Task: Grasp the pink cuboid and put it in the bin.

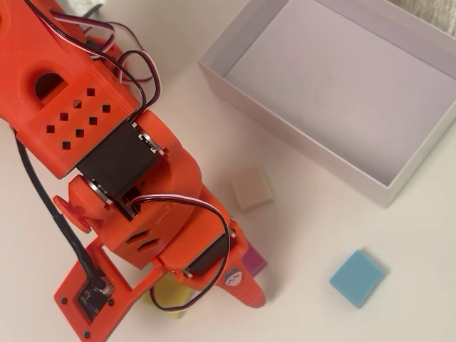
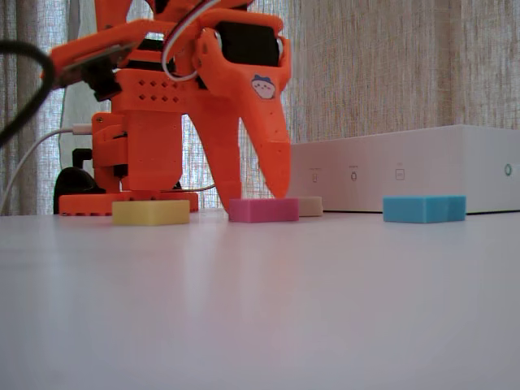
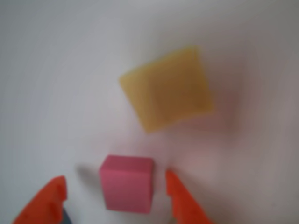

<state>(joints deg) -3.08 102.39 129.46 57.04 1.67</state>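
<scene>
The pink cuboid [image 3: 127, 183] lies flat on the white table between my two orange fingers in the wrist view. My gripper [image 3: 113, 177] is open and straddles it, with gaps on both sides. In the fixed view the gripper [image 2: 256, 191] points down just behind the pink cuboid [image 2: 262, 210], its tips close to the table. In the overhead view the arm hides most of the cuboid [image 1: 255, 260], and only a corner shows beside the gripper [image 1: 242, 276]. The bin [image 1: 299, 135] is a big white box at the upper right, and it stands at the right in the fixed view [image 2: 406, 175].
A yellow block [image 2: 151, 212] lies close to the pink one, also seen from the wrist [image 3: 166, 88]. A cream block [image 1: 251, 187] lies between gripper and bin. A blue block [image 1: 356, 278] lies to the lower right. The arm's base [image 2: 130, 199] stands behind.
</scene>
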